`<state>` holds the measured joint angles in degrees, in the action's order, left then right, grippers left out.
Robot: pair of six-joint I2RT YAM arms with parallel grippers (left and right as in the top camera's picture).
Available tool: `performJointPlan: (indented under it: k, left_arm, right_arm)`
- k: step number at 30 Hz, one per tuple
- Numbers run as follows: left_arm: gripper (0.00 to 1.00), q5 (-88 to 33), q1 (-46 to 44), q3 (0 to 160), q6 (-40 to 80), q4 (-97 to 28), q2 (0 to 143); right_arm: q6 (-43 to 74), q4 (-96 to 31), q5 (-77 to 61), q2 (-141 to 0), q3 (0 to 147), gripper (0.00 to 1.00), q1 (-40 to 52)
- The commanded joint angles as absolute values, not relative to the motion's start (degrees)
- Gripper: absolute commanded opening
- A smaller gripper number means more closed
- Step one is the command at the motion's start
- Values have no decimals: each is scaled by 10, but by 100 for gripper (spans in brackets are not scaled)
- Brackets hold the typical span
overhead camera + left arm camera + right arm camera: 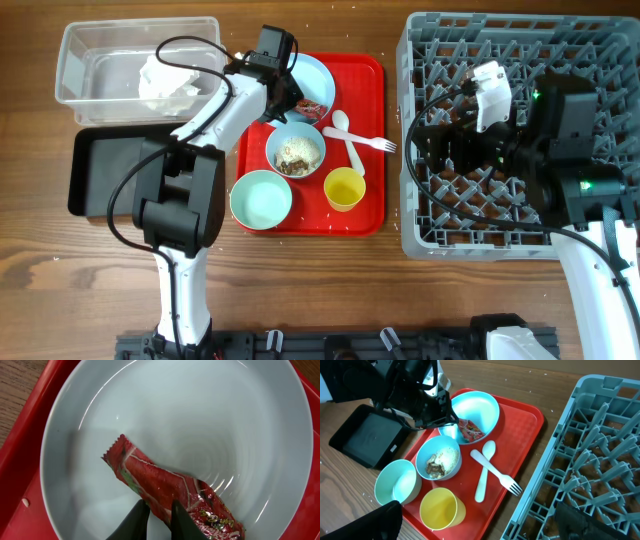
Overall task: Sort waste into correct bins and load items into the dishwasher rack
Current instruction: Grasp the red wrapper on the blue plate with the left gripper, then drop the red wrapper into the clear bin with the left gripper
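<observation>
As left gripper (157, 511) pinches it, wrapper (150, 477) looks red, glossy, crinkled.

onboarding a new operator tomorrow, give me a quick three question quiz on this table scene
1. True or false: the red wrapper lies on the pale blue plate.
2. Which holds the rice and brown bits? A) the yellow cup B) the bowl beside the plate C) the black tray
3. Fill in: the spoon and fork lie on the ___.
Key: 1 true; 2 B; 3 red tray.
</observation>
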<state>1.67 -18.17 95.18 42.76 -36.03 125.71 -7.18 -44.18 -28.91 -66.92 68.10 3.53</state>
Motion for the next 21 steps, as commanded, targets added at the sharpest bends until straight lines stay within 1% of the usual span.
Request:
performJointPlan:
  k: [1, 3, 4, 9, 12, 16, 21]
  left_arm:
    - [14, 25, -182, 947, 429, -359, 1272]
    - [9, 25, -182, 947, 429, -359, 1272]
    - [4, 25, -182, 947, 429, -359, 1273]
    - [4, 24, -182, 952, 421, -354, 1268]
    - [4, 7, -181, 977, 362, -363, 1249]
    - [4, 10, -175, 1019, 332, -393, 1190]
    - [4, 9, -123, 1025, 332, -408, 1093]
  right_arm:
    - [-75, -442, -289, -673, 689, 99, 35]
    - [-75, -442, -289, -673, 689, 99, 35]
    - [-75, -442, -289, -673, 689, 98, 35]
    - [-75, -443, -279, -673, 689, 98, 35]
    - [-75, -442, -279, -673, 689, 99, 35]
    - [-75, -442, -279, -673, 689, 98, 35]
    - [-75, -442, -279, -673, 689, 99, 35]
